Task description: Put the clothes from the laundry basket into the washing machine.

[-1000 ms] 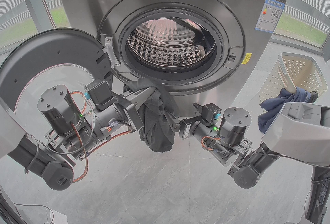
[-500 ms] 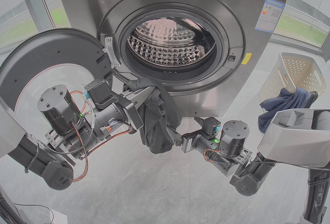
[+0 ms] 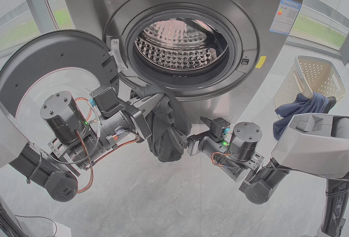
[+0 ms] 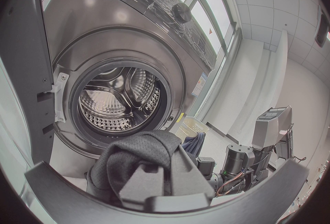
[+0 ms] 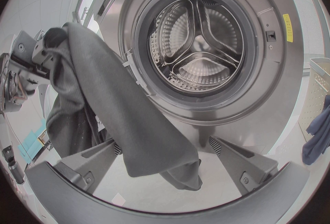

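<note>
A dark grey garment hangs in front of the washing machine, just below the open drum. My left gripper is shut on its upper fold, and the left wrist view has the cloth bunched over the fingers. My right gripper is at the garment's lower right side. Its fingers stand wide open, with the cloth draped between them. A blue garment spills over the rim of the white laundry basket at the right.
The round machine door is swung open to the left, behind my left arm. The drum holds no clothes that I can see. Grey tiled floor lies open below both arms.
My right gripper has shifted only a little, staying beside the hanging garment. The left gripper and the garment have hardly moved.
</note>
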You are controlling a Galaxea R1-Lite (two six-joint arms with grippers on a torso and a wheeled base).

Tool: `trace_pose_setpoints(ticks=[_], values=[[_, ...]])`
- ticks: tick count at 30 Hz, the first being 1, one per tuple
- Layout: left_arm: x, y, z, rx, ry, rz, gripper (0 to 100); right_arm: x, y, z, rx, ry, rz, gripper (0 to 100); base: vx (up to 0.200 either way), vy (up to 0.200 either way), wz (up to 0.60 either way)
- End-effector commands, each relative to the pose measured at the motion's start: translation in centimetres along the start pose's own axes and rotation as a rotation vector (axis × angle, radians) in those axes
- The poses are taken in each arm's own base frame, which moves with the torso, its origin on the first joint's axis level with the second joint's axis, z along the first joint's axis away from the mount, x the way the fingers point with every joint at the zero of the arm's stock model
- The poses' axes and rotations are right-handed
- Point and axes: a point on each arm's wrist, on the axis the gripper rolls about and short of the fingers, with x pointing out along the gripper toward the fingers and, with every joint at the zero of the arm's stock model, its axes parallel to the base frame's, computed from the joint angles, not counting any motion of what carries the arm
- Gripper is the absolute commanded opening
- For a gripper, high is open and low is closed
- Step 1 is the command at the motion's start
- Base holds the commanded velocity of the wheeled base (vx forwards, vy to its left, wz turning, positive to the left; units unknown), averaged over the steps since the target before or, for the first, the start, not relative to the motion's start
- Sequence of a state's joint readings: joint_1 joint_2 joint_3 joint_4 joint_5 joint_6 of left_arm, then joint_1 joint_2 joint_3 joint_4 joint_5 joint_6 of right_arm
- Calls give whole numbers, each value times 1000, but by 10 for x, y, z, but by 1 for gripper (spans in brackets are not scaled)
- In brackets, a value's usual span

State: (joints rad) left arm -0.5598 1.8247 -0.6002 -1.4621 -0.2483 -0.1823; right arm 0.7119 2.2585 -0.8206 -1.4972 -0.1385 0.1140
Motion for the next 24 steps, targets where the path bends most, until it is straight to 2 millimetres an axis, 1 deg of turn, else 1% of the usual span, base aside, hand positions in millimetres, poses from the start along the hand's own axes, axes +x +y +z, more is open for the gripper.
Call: trace_pose_setpoints(ticks=[1,15,20,24], values=[[0,0,-1,-1,3,-1,0,2,-1,12,4,-39,-3,100,0,0,0],[-1,-2,2,-2,-4,-7,0,23,-2,15,11,-95,19,100,0,0,0],[1,-2,0,-3,1,-8,0,23,5,9,10,-82,40,100,0,0,0],[0,-1,-1,-4,4,-6,0,25,11,12,13,-97,78,100,0,0,0]])
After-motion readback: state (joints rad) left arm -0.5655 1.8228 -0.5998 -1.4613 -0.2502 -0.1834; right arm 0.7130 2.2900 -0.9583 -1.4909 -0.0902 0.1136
